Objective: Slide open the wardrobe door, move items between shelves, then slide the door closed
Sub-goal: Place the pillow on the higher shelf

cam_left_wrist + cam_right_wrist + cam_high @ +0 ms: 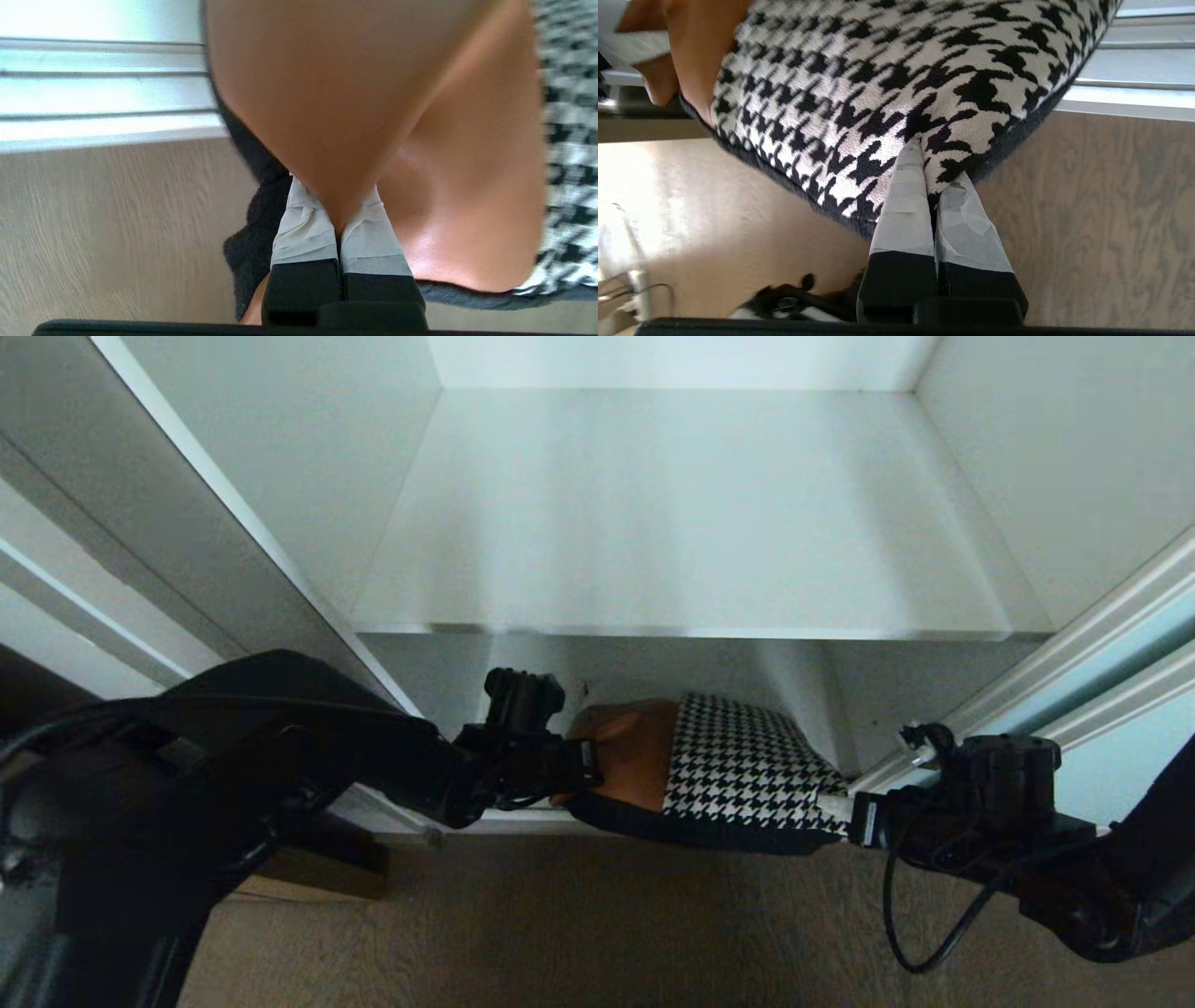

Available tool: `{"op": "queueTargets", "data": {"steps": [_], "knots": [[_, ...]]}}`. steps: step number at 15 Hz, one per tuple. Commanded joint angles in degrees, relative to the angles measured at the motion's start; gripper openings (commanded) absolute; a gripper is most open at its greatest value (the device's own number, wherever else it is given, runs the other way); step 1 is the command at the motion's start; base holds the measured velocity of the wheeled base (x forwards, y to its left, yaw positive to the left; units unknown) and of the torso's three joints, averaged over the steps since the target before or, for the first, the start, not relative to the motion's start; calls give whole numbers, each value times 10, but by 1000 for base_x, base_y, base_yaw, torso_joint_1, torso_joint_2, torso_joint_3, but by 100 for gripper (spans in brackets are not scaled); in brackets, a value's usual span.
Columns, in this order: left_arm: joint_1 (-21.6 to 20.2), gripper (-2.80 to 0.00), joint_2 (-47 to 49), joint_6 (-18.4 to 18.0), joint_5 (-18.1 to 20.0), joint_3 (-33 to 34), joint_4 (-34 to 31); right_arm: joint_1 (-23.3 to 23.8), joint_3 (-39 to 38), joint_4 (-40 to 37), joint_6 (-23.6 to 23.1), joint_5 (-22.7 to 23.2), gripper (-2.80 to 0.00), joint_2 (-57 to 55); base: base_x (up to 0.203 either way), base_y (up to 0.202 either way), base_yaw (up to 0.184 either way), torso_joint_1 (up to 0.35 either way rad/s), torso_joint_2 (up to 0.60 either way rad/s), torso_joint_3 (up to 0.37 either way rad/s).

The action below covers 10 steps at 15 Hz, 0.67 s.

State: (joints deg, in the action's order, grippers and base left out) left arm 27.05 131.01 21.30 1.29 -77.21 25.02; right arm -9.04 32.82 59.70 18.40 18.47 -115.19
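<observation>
Door [1111, 644] is already open. Left gripper [590, 763] pinches the cushion [738, 761] at its leather end, right gripper [840, 814] at the houndstooth corner — cushion hangs below the bare shelf [681, 513], above the floor. Placing it and closing remain.

No readable text, label, brand, number or sign appears on any surface in the head view or either wrist view.
</observation>
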Motion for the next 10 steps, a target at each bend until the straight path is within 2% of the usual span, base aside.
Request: {"op": "queueTargets", "data": {"steps": [1, 5, 7, 10], "knots": [[14, -280, -57, 8, -2, 32, 3, -7, -16, 3, 9, 1, -280, 56, 0, 0, 0, 0, 0, 0], [29, -280, -115, 49, -11, 64, 5, -17, -60, -6, 18, 0, -280, 143, 0, 0, 0, 0, 0, 0], [41, -280, -151, 53, -29, 83, 5, -19, -74, -20, 20, -1, -280, 183, 0, 0, 0, 0, 0, 0], [63, -280, -223, 52, -42, 149, -9, -21, -90, -78, 23, -1, -280, 263, 0, 0, 0, 0, 0, 0]]}}
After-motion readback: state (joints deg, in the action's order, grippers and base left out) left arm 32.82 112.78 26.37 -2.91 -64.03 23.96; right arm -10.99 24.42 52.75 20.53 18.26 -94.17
